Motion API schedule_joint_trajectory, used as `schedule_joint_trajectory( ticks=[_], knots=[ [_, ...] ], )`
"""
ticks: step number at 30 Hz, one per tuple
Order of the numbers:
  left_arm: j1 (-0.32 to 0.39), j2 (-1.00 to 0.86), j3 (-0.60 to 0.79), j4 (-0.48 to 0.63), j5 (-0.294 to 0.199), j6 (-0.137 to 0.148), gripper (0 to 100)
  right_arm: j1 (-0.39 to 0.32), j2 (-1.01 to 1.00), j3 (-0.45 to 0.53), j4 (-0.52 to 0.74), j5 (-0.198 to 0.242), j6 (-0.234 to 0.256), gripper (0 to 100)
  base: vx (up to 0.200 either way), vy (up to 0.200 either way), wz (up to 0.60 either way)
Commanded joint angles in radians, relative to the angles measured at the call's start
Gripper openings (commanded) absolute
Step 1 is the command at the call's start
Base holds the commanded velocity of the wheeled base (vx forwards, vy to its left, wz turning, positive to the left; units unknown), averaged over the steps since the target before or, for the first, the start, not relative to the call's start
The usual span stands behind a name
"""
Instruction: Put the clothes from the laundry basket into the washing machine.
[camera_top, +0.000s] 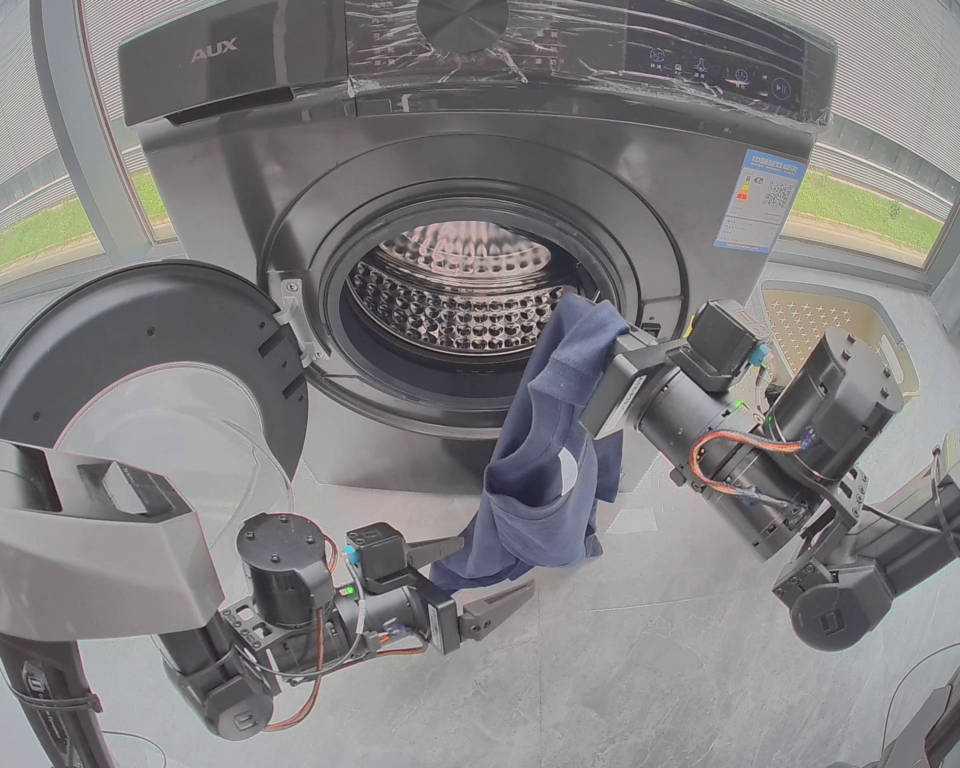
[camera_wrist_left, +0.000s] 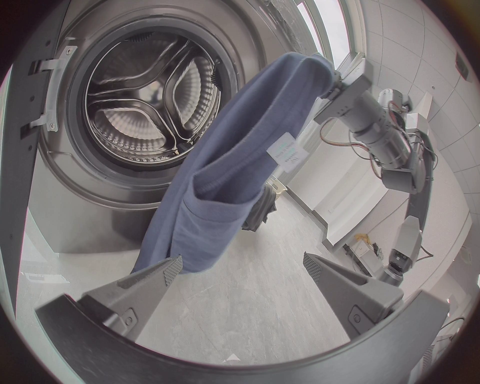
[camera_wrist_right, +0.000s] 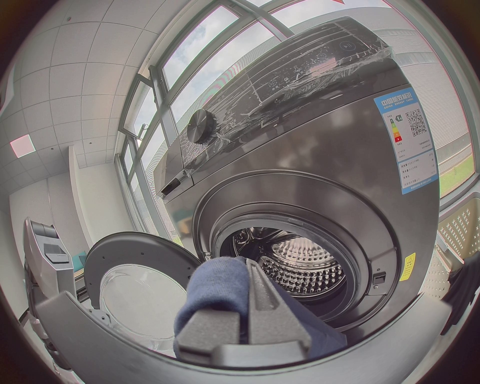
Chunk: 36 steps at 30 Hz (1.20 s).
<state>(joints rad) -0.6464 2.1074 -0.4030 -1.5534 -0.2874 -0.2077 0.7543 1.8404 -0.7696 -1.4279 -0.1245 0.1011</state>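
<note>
Our right gripper (camera_wrist_right: 242, 300) is clamped on a navy shirt (camera_top: 540, 470), pinching a bunched fold near its top. The rest of the shirt hangs below the fingers in a long, loose drape. Just ahead of that gripper is the open mouth of the washing machine (camera_top: 640, 180), with the drum (camera_top: 455, 280) beyond. The pinched fold sits at the rim, not yet inside. The laundry basket (camera_top: 820, 320) stands behind the right wrist.

Our left gripper (camera_top: 492, 568) sits low, spread wide and holding nothing. The shirt's lower hem hangs right at its fingertips; we cannot tell whether it touches.

We judge the shirt light, soft and entirely limp, so it will trail after the hand rather than keep any shape. The knit looks grippy enough that a pinch on a thick fold should hold. The hanging tail is the trouble, since it could snag on the door lip. The best second hold is the hem bunch in front of our left gripper.
</note>
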Motion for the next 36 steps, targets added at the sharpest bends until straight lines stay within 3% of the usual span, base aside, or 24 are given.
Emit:
schedule_joint_trajectory(
  ticks=[1,26,27,36],
  knots=[
    [0.021,0.098,-0.099,0.001,0.007,-0.001,100,0.01,0.005,-0.002,0.0,0.0,0.0,0,0.0,0.0,0.0],
    [0.034,0.238,-0.329,0.001,0.028,-0.002,100,0.034,0.006,0.004,-0.006,0.0,0.0,0,0.0,0.0,0.0],
    [0.034,0.24,-0.332,0.001,0.05,0.001,0,0.034,0.006,0.006,-0.008,0.0,0.0,0,0.0,0.0,0.0],
    [0.036,0.241,-0.353,0.001,0.065,0.017,0,0.025,0.003,0.01,-0.011,-0.001,0.002,0,0.0,0.0,0.0]
  ],
)
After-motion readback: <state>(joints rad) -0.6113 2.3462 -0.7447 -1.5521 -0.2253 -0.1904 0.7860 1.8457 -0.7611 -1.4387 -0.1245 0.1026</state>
